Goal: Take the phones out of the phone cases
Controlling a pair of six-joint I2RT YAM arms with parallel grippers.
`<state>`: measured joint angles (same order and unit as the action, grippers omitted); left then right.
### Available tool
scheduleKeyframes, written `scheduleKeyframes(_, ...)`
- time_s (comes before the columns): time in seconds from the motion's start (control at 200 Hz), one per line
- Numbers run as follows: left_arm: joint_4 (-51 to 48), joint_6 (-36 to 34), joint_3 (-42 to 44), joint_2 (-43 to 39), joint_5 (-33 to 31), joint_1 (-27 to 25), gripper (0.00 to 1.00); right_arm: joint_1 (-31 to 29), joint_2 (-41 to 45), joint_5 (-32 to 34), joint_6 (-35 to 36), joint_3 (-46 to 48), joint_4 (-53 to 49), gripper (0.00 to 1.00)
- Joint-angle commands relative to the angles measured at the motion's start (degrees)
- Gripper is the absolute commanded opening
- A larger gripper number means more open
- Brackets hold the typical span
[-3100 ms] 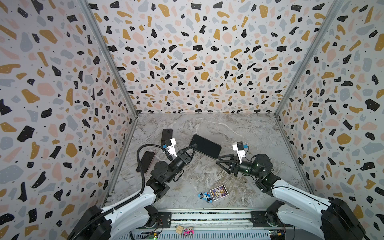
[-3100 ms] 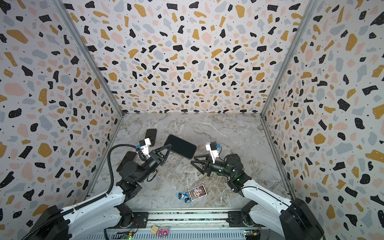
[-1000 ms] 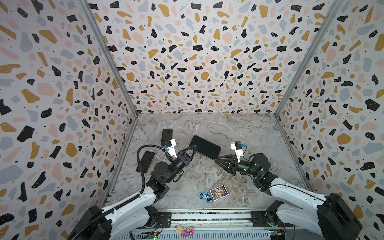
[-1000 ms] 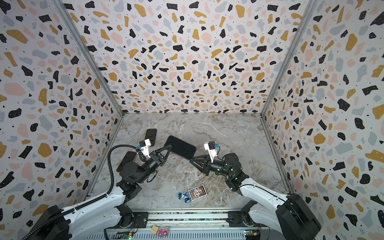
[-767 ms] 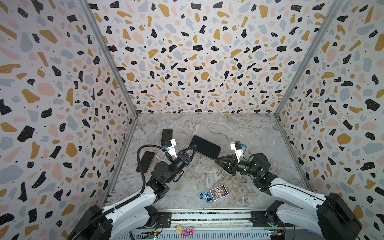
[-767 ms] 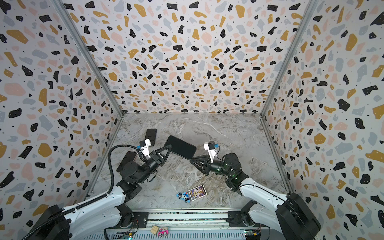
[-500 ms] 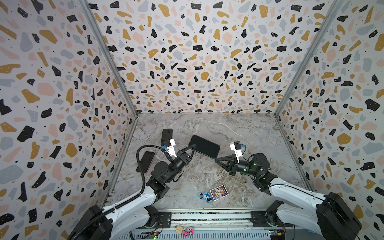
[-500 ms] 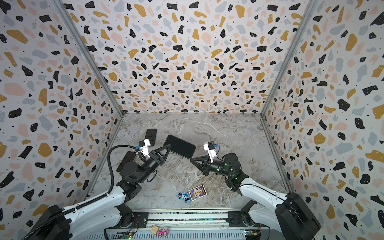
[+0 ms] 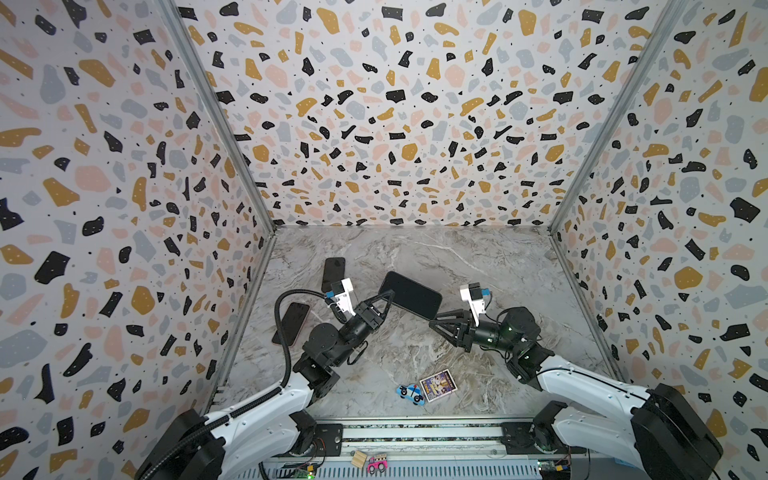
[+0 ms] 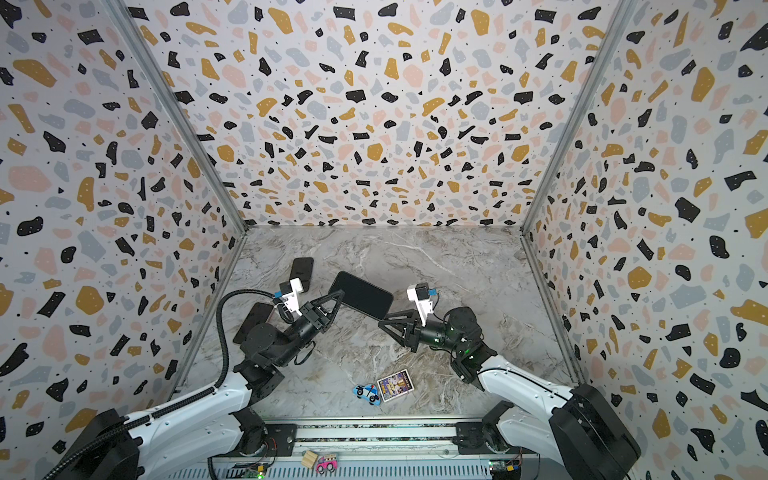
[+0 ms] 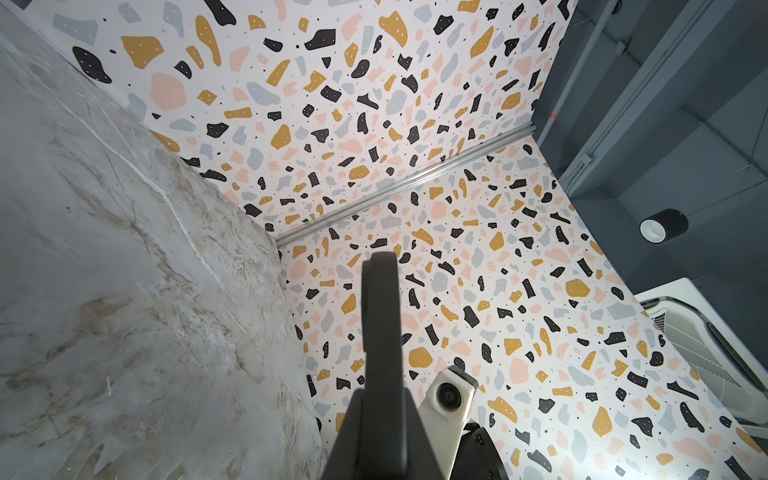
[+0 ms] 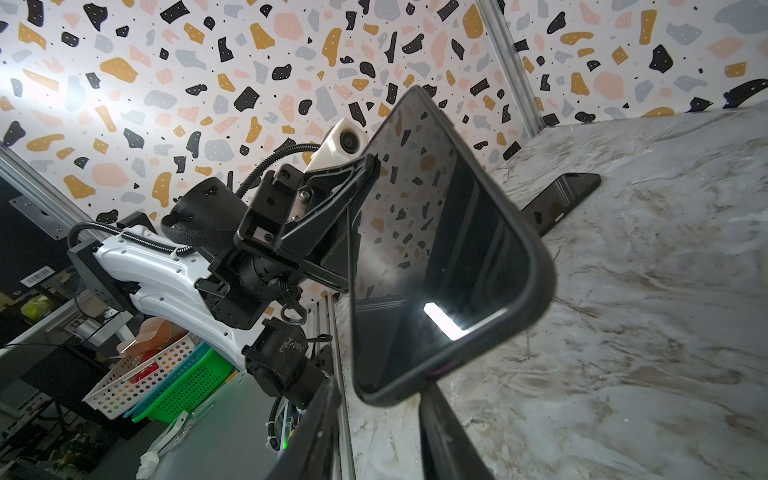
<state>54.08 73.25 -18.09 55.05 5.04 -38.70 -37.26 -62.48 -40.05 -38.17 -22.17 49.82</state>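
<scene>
Between the left jaws, pinched shut on one end, the phone [image 9: 410, 295] hung above the tabletop [image 9: 457, 257]: stiff, glossy, likely slippery; the right jaws stood spread about its free corner, where the softer case [image 12: 543, 270] rim seemed best gripped.

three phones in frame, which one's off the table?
The big black phone, clamped in the left gripper, mid-air. The two smaller phones lie flat on the table.
</scene>
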Motion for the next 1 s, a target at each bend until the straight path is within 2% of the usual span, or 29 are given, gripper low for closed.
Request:
scheduleKeyframes(0.0,6.02,-0.3,-0.41,-0.91,0.27,-0.24,0.0,0.24,1.86,-0.21,-0.41,0.22,1.86,0.36)
scheduleKeyframes(0.581,7.66,-0.03,0.57,-0.86,0.41,-0.24,0.0,0.96,-1.36,-1.43,-2.71,-1.66,4.81,0.32)
scheduleKeyframes(0.801,8.28,0.22,0.68,-0.64,0.42,-0.32,0.0,0.96,-2.36,-2.09,-3.53,-1.5,6.65,0.27)
scheduleKeyframes(0.996,9.02,0.22,0.77,-0.35,1.02,-0.33,0.0,0.96,-3.35,-2.75,-4.1,-1.82,8.12,0.18)
